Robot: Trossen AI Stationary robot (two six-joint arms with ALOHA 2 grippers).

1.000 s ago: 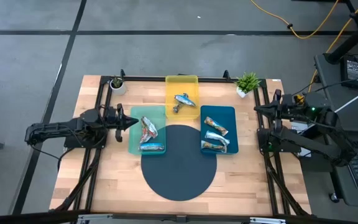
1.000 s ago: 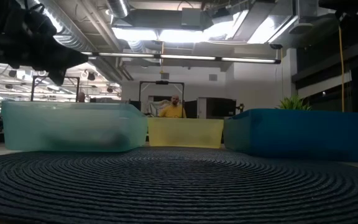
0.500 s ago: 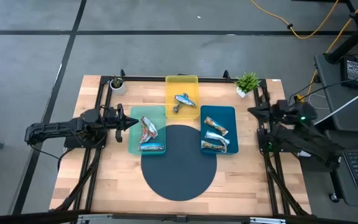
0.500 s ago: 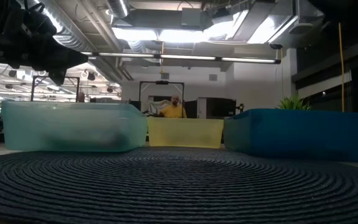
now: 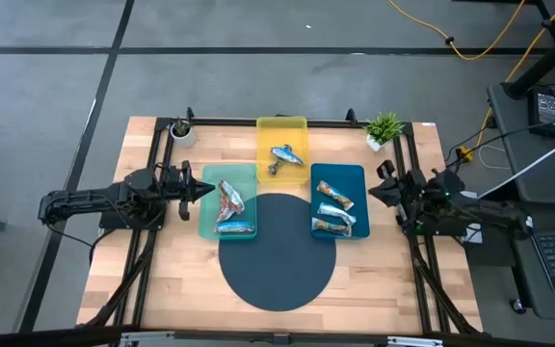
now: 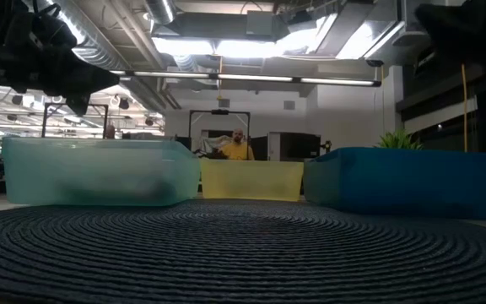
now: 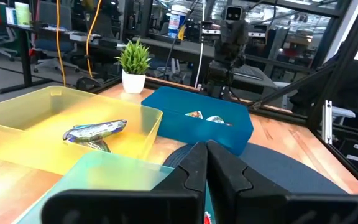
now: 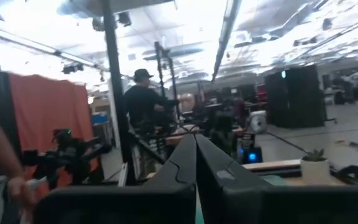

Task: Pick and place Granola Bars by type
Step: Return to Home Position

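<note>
1. Right arm only has shifted. Over the last second the right gripper [image 5: 375, 191] has come down from near the larger plant [image 5: 384, 126] to the blue tray's right side. It is now just beside the blue tray [image 5: 359, 173] and points at it. In the low view its dark bulk shows lower at the upper right.
2. Left gripper [image 5: 207, 189] is unchanged. It hangs at the left rim of the teal tray [image 5: 206, 222] and points right.
3. Claws: each wrist view shows that arm's two fingers pressed together, with nothing between them.
4. Writing: the wrapper print is too small to read, and no brand can be made out.
5. Yellow tray [image 5: 282, 122], at the back centre, holds a blue-white bar [image 5: 286, 153] of crinkled foil with pinched ends, lying slantwise. A smaller silver-brown piece [image 5: 274, 169] lies just beside it; I cannot tell its type.
6. The teal tray, on the left, holds a red bar [image 5: 229, 200] with a multicoloured wrapper, slanted near the middle. A blue-silver bar [image 5: 236, 228] lies crosswise along the tray's front rim.
7. The blue tray, on the right, holds an orange-brown bar [image 5: 336, 198] toward the back, a silver bar [image 5: 336, 213] at the middle and a brown-green bar [image 5: 330, 227] at the front. The three lie close together, each slanted.
8. A round dark mat [image 5: 277, 275] lies before the trays; the front corners of the teal and blue trays rest on it.
</note>
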